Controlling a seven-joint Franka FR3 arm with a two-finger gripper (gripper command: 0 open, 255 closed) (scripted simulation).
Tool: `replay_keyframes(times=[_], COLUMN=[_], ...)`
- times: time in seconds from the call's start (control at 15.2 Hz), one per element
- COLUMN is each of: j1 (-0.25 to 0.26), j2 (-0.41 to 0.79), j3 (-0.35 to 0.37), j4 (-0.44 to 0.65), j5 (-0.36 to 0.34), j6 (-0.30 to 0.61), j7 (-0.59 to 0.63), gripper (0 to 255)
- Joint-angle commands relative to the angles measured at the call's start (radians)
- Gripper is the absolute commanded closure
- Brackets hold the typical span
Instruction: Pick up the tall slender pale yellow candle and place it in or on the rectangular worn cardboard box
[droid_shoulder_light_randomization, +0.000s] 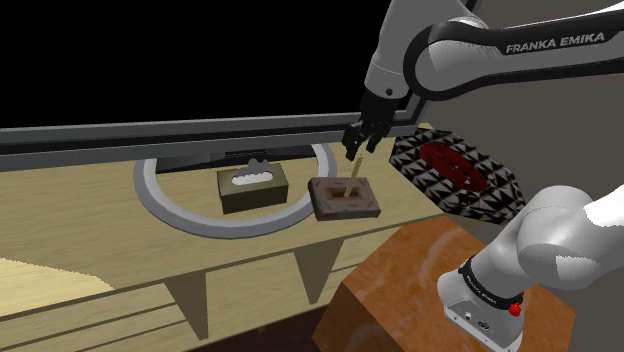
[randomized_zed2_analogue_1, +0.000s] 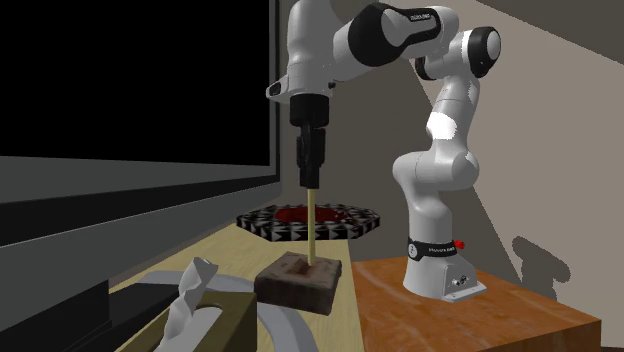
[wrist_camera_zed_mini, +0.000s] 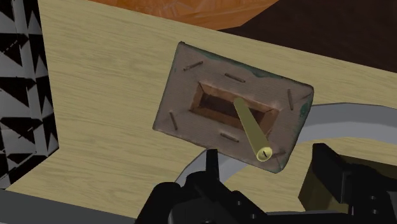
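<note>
Pale yellow candle (randomized_zed2_analogue_1: 311, 225) stands about upright with its long axis vertical. Its lower end sits in the central recess of the worn brown box (randomized_zed2_analogue_1: 300, 285), and its upper end points up at the jaws. Box lies flat on the wooden worktop (droid_shoulder_light_randomization: 100, 220), centre of the shoulder view, just right of a dark tissue box (droid_shoulder_light_randomization: 254, 188). Jaws hang directly over the candle, moderately open. In the wrist view the fingers (wrist_camera_zed_mini: 213, 164) flank the candle tip with a gap on each side, gripping nothing.
</note>
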Motion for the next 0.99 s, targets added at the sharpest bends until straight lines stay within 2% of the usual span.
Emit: replay_keyframes(times=[0.0,0.2,0.46,0.92], j1=[0.000,0.000,-0.002,-0.002], j2=[0.000,0.000,-0.025,-0.025], j3=[0.000,0.000,-0.010,-0.010], j4=[0.000,0.000,0.107,0.107], j5=[0.000,0.000,-0.005,-0.005], j6=[0.000,0.000,-0.133,-0.133], j7=[0.000,0.000,0.000,0.000], gripper=[0,0,0,0])
